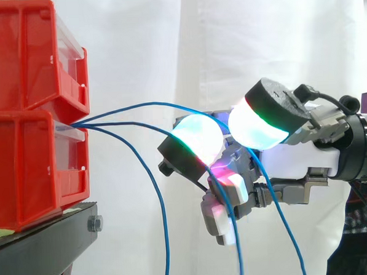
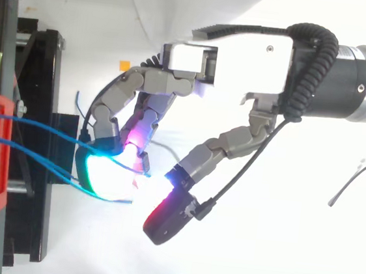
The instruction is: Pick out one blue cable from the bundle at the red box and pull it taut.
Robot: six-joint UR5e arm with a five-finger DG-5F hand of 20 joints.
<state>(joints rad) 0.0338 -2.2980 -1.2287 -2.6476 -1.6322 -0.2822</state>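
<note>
You've got the hand (image 1: 295, 159) mid-frame among the cables (image 1: 139, 105) off the bin (image 1: 25, 164), positioned to single one out. Can't tell if it's clamped. Cables look slack.

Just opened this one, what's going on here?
The robot's hand is in among the blue cables that come out at the front of the lower red bin on the black stand. At least two cables run up to the hand and hang down past it, and another droops straight down nearer the bin. All of them arc or sag, so none is taut yet. Whether the hand actually grips one cannot be told.
</note>
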